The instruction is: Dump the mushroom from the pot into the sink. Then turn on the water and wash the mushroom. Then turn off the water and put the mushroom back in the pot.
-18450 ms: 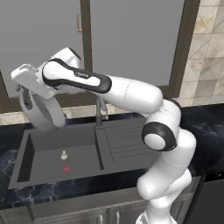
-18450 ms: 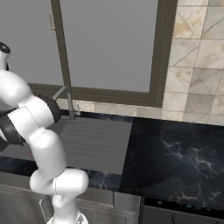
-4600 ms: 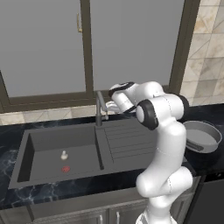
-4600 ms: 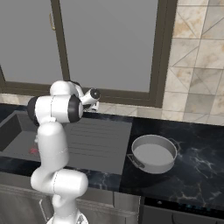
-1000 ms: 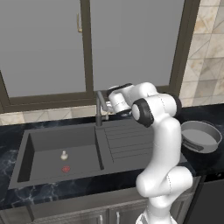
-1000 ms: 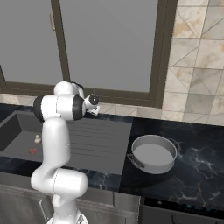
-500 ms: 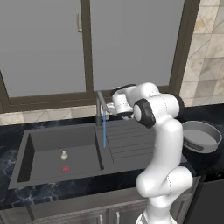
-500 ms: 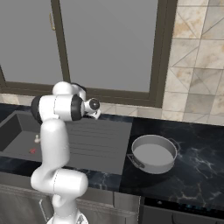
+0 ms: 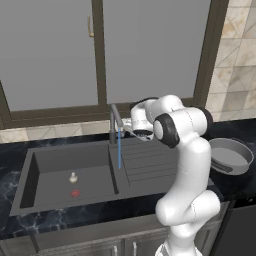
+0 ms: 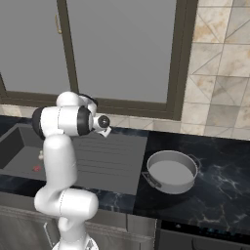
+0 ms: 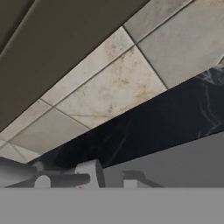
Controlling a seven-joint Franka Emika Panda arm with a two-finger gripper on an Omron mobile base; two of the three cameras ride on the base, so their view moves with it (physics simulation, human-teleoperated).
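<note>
The tiny beige mushroom (image 9: 73, 177) lies on the floor of the dark sink (image 9: 45, 156), just above the red drain mark (image 9: 75, 193). A thin blue stream of water (image 9: 119, 150) runs from the faucet (image 9: 114, 120) and lands at the basin's right edge, well to the right of the mushroom. My gripper (image 9: 127, 126) is right beside the faucet, at its base on the right. Its jaws are hidden by the hand. The grey pot (image 9: 229, 155) stands on the black counter to the right of the arm, seen again as the pot (image 10: 171, 170) in the right base view.
A ribbed drainboard (image 9: 150, 165) lies between the basin and the pot. Behind the faucet run a tiled ledge and a large window (image 9: 100, 55). In the hand view, the grey faucet base (image 11: 89, 174) sits close, before tiles and black counter.
Water began running from the faucet within the last second and still runs. My hand has stayed at the faucet, shifting only slightly. Mushroom and pot have not moved since I set the pot down on the counter.
</note>
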